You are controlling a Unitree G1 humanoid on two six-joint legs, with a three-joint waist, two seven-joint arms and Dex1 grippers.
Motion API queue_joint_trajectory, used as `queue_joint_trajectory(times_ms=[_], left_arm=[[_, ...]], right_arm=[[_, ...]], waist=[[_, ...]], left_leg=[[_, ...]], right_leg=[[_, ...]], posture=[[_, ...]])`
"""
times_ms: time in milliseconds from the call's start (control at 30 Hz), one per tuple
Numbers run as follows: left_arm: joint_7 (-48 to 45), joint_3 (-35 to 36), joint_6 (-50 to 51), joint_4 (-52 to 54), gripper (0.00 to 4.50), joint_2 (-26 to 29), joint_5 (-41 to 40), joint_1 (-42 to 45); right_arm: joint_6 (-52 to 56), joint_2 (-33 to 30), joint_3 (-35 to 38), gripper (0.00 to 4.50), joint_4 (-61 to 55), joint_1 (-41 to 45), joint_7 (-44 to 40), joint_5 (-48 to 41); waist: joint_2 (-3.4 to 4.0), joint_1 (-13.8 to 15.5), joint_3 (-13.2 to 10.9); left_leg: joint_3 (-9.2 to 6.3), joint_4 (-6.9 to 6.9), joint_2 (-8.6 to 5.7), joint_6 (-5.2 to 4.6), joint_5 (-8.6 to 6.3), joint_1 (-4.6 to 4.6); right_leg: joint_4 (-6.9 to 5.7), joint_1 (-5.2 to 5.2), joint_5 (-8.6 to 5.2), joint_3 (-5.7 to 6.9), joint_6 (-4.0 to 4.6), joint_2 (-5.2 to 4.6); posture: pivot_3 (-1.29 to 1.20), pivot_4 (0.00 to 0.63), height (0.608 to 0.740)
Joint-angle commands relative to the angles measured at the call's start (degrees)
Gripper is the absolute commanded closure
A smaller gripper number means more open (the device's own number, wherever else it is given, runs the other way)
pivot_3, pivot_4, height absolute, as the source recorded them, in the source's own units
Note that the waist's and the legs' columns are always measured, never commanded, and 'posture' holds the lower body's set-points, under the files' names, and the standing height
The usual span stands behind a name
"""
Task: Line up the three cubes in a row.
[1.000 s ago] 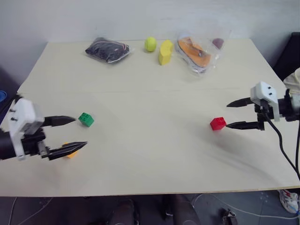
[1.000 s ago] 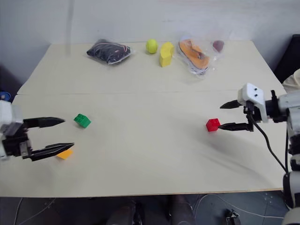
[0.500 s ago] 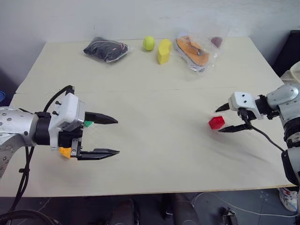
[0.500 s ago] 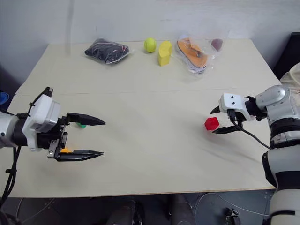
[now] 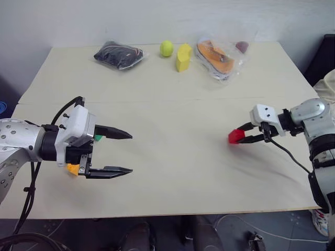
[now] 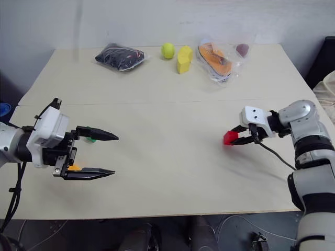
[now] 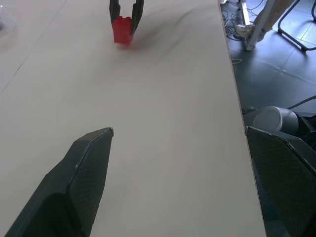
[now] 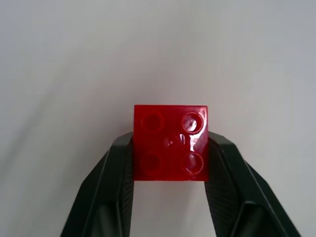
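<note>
Right gripper (image 8: 170, 148) clamps the red cube (image 8: 171, 142) on the table's (image 5: 172, 104) right side. I see the green cube (image 5: 97, 138) and orange cube (image 5: 73, 169) far left, behind my wide-open left gripper (image 5: 129, 153).

Both head eyes look forward and down over the pale wooden worktop (image 5: 172, 104), taking in its whole surface. The left wrist camera looks low along the worktop, far from the small red studded plastic brick (image 7: 122, 30). The right wrist camera looks at that brick from very near.
</note>
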State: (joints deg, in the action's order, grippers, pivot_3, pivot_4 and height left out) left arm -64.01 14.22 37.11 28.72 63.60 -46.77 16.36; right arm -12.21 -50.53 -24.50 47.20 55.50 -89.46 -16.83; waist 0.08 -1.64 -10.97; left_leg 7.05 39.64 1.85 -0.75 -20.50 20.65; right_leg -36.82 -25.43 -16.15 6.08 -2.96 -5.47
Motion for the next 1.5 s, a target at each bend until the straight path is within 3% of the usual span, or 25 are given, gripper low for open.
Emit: queue_joint_trajectory(times_ms=[33, 100, 267, 333, 867, 967, 1100, 1167, 1400, 1500], left_arm=[[0.0, -1.3, -1.6, 1.4, 0.00, -1.4, 0.7, 0.9], [-0.1, -2.5, -2.2, 1.6, 0.00, -2.1, 1.6, 1.3], [-0.2, -5.5, -2.7, 1.7, 0.00, -3.8, 2.5, 3.6], [-0.2, -6.9, -3.1, 1.6, 0.00, -4.5, 3.4, 4.5], [-0.1, -9.4, -4.2, 0.9, 0.00, -7.2, 6.6, 5.9], [0.3, -8.9, -4.3, 0.7, 0.00, -7.3, 7.0, 5.0], [3.6, -3.9, -1.8, 0.0, 0.00, -6.4, 7.2, -1.3], [5.2, 2.0, -1.1, -0.4, 0.00, -6.7, 7.1, -6.4], [7.6, 31.0, 0.4, -7.3, 0.00, -11.0, 11.0, -30.1], [8.3, 37.2, -1.4, -10.3, 0.00, -13.2, 13.4, -36.3]], right_arm=[[20.4, -3.0, 2.6, 3.03, -28.7, -6.4, -2.8, -12.8], [27.9, -4.1, 3.4, 3.03, -40.2, -10.5, 0.6, -13.3], [36.2, -2.1, 2.7, 3.03, -50.7, -14.3, 13.1, -3.4], [37.7, -2.2, 2.2, 3.03, -53.4, -15.8, 14.2, -1.4], [40.7, 1.7, 1.6, 3.03, -55.7, -22.4, 19.3, 6.8], [41.0, 2.1, 2.1, 2.02, -55.7, -22.9, 18.9, 6.9], [42.6, 2.9, 4.4, 0.62, -56.9, -23.5, 18.9, 5.4], [45.6, 3.1, 6.9, 0.01, -57.7, -22.3, 18.1, 2.2], [52.1, 0.5, 17.8, 0.01, -56.1, -18.4, 13.9, -8.1], [55.2, -0.1, 21.9, 0.01, -55.1, -17.3, 12.5, -12.9]], waist=[[0.01, 0.2, 0.0], [0.00, 0.2, 0.0], [0.00, 0.8, 0.0], [0.00, 1.3, 0.0], [-0.34, 1.4, 0.2], [-0.45, 1.5, 0.3], [-0.46, 1.3, 0.3], [-0.46, 1.3, 0.3], [-0.45, 1.2, 0.3], [-0.48, 1.4, 0.3]], left_leg=[[-0.06, 0.03, 0.01, 0.01, -0.01, 0.03], [-0.15, 0.11, 0.04, 0.04, -0.03, 0.07], [-0.22, 0.38, -0.04, -0.05, -0.09, 0.25], [-0.22, 0.40, -0.05, -0.06, -0.09, 0.29], [-0.24, 0.43, -0.02, -0.11, -0.07, 0.32], [-0.24, 0.43, -0.01, -0.11, -0.07, 0.30], [-0.21, 0.42, -0.02, -0.12, -0.07, 0.34], [-0.24, 0.43, 0.01, -0.12, -0.07, 0.34], [-0.29, 0.38, 0.02, -0.16, -0.10, 0.35], [-0.32, 0.37, 0.02, -0.20, -0.14, 0.38]], right_leg=[[0.00, 0.00, 0.00, 0.04, 0.00, 0.00], [-0.01, 0.01, 0.00, 0.11, 0.00, 0.01], [0.13, -0.02, 0.00, 0.18, 0.00, -0.09], [0.12, -0.04, 0.00, 0.18, 0.00, -0.09], [0.14, -0.03, 0.01, 0.22, -0.02, 0.03], [0.14, -0.02, 0.01, 0.22, -0.02, 0.03], [-0.01, -0.04, 0.01, 0.19, -0.02, 0.02], [0.04, -0.04, 0.01, 0.22, -0.02, 0.02], [0.22, -0.06, 0.01, 0.26, -0.01, -0.03], [0.32, -0.05, 0.01, 0.33, -0.01, -0.05]], posture=[[0.00, 0.150, 0.740], [0.00, 0.150, 0.740], [0.00, 0.150, 0.740], [0.00, 0.150, 0.740], [0.00, 0.150, 0.740], [0.00, 0.150, 0.740], [0.00, 0.150, 0.740], [0.00, 0.150, 0.740], [0.00, 0.150, 0.740], [0.00, 0.150, 0.740]])
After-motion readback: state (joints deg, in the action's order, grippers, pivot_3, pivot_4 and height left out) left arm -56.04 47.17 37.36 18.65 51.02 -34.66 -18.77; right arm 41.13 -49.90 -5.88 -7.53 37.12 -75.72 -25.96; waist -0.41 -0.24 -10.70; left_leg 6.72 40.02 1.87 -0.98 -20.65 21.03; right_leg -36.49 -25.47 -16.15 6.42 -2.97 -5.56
